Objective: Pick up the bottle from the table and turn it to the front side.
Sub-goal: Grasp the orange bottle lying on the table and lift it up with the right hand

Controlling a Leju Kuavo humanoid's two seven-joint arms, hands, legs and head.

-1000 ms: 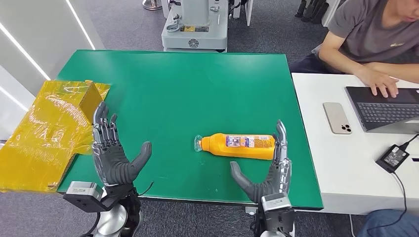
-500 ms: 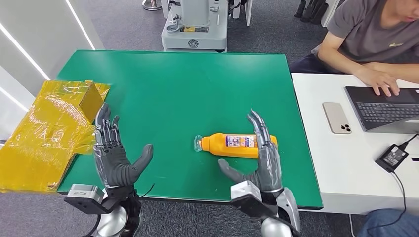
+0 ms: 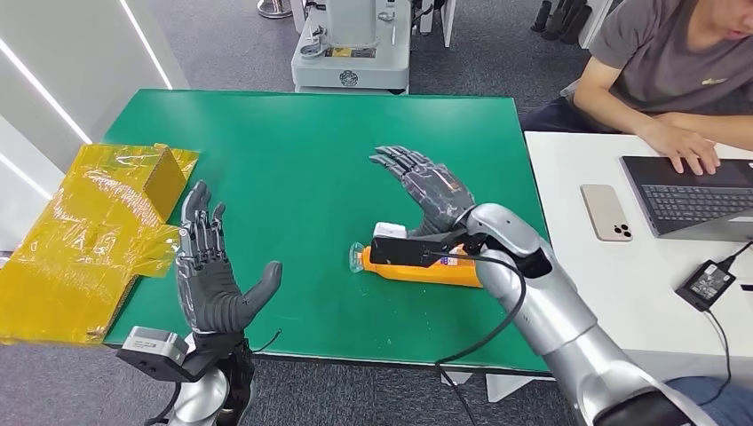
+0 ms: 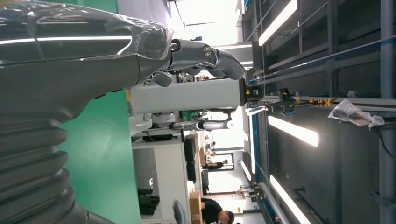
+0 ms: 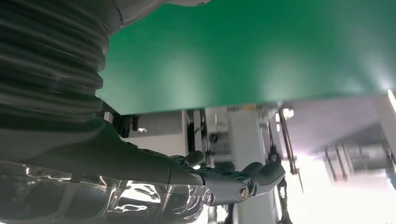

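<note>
An orange bottle (image 3: 417,267) with a clear cap (image 3: 355,259) lies on its side on the green table (image 3: 302,160), near the front edge; my right wrist covers part of it. My right hand (image 3: 424,184) hovers past the bottle toward the table's middle, fingers spread and holding nothing. The same hand's dark fingers (image 5: 243,179) stand out against the room beyond the green top in the right wrist view. My left hand (image 3: 210,275) is raised at the front left with its fingers apart and nothing in it. Its fingers (image 4: 205,58) point right in the left wrist view.
A cardboard box covered in yellow tape juts over the table's left edge. On a white desk (image 3: 577,293) to the right lie a phone (image 3: 606,212), a laptop (image 3: 693,195) and a power adapter (image 3: 706,282). A person (image 3: 675,71) sits there typing. A grey machine base (image 3: 351,49) stands beyond the table.
My right arm has swung forward and down: the hand went from beside the bottle's near side to beyond it. The left hand barely moved. The bottle lies where it was.
</note>
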